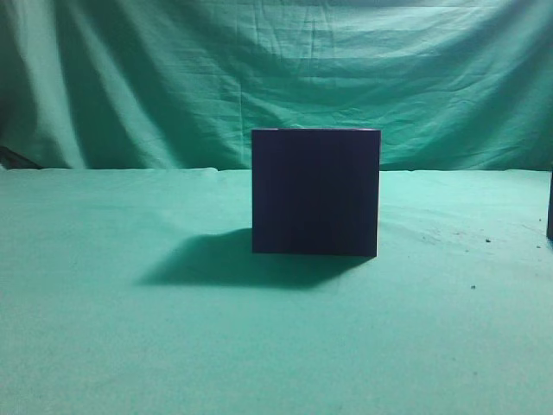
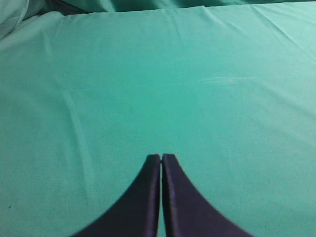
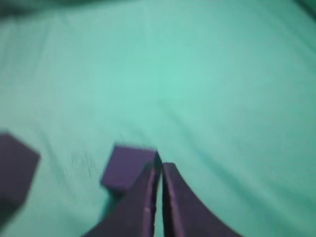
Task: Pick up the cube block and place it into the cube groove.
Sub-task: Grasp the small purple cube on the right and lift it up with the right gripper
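The large dark box with the cube groove (image 1: 315,192) stands upright in the middle of the green cloth; I see only its plain front face, and the opening is hidden. The small dark cube block (image 3: 126,167) lies on the cloth in the blurred right wrist view. My right gripper (image 3: 161,168) is shut and empty, its tips just right of the cube's near corner. A second dark shape (image 3: 15,173), cut off at that view's left edge, may be the box. My left gripper (image 2: 161,158) is shut and empty over bare cloth.
Green cloth (image 1: 130,346) covers the table and hangs as a backdrop (image 1: 173,78). A thin dark sliver (image 1: 550,207) shows at the exterior view's right edge; I cannot tell what it is. Neither arm shows in the exterior view.
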Robot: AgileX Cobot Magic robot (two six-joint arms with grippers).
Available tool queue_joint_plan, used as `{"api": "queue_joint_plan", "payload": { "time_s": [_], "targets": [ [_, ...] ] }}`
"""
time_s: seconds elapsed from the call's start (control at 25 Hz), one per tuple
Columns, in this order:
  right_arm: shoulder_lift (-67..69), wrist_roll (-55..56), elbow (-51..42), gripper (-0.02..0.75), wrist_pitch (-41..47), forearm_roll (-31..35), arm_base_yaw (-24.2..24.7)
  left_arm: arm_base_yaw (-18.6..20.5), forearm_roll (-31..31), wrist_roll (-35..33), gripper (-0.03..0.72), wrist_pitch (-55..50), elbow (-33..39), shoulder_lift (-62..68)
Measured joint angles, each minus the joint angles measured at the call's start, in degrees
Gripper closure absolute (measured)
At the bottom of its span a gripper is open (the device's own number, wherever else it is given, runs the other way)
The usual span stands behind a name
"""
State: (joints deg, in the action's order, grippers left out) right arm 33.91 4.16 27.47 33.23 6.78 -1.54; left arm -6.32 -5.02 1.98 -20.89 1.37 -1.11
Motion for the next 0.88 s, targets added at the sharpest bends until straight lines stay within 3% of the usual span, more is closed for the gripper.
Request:
{"api": "queue_joint_plan", "payload": {
  "time_s": [0.12, 0.28, 0.48, 0.64, 0.72, 0.88],
  "targets": [
    [9.1, -4.63, 9.04, 0.738, 14.68, 0.08, -1.65, 0.0, 0.0, 0.0, 0.688, 0.0, 0.0, 0.0],
    [21.11, -5.59, 16.71, 0.738, 25.43, 0.08, -6.28, 0.0, 0.0, 0.0, 0.688, 0.0, 0.0, 0.0],
    [33.64, -1.97, 22.39, 0.738, 28.03, -0.37, -13.39, 0.0, 0.0, 0.0, 0.688, 0.0, 0.0, 0.0],
    [42.67, 1.18, 26.01, 0.738, 28.03, -2.82, -14.71, 0.0, 0.0, 0.0, 0.688, 0.0, 0.0, 0.0],
    [46.62, 2.04, 27.41, 0.689, 27.81, -3.98, -14.71, 0.0, 0.0, 0.0, 0.688, 0.0, 0.0, 0.0],
    [51.64, 5.98, 29.4, 0.469, 26.04, -5.45, -14.71, 0.0, 0.0, 0.0, 0.688, 0.0, 0.0, 0.0]
  ]
}}
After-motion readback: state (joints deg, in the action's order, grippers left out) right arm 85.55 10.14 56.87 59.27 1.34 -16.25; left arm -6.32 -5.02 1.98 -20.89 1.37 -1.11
